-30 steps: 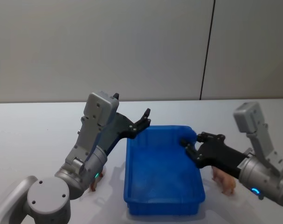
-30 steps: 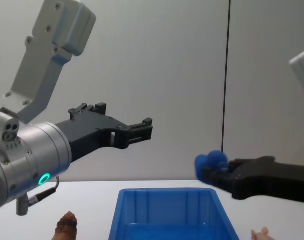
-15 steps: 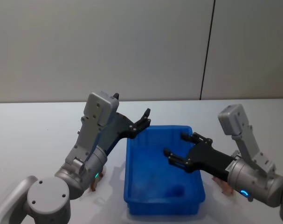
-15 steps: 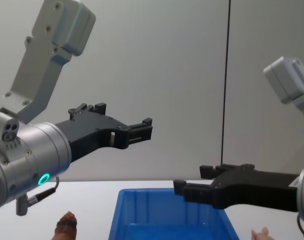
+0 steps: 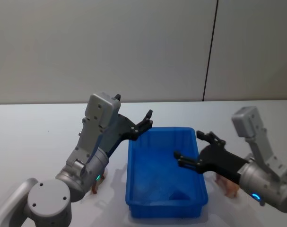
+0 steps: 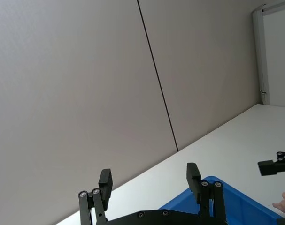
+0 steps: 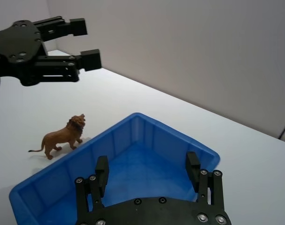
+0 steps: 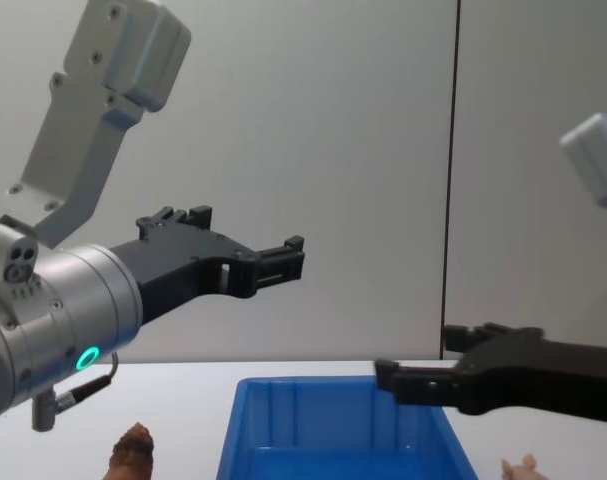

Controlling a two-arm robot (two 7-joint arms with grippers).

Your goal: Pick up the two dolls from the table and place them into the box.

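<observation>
The blue box [image 5: 148, 161] stands on the white table [image 5: 34, 137] between my arms. The reddish-brown doll [image 7: 62, 136], a small lion figure, stands on the table by the box's left side, half hidden behind my left arm [image 5: 95, 187]. On the right of the box, the pale pink doll [image 5: 230, 185] stands on the table, partly behind my right arm. My left gripper [image 5: 145, 120] hangs open and empty above the box's far left corner. Over the box's right half, my right gripper [image 5: 190, 147] is open with nothing between its fingers.
A small dark blue object [image 5: 178, 194] lies on the box floor near the front. A grey wall with a dark vertical seam [image 5: 209, 56] stands behind the table. Bare tabletop lies to the far left and far right.
My right gripper, shut on a small blue object one second ago, opened over the box; the object now lies inside. The gripper then drew back to the right. The left arm stayed still.
</observation>
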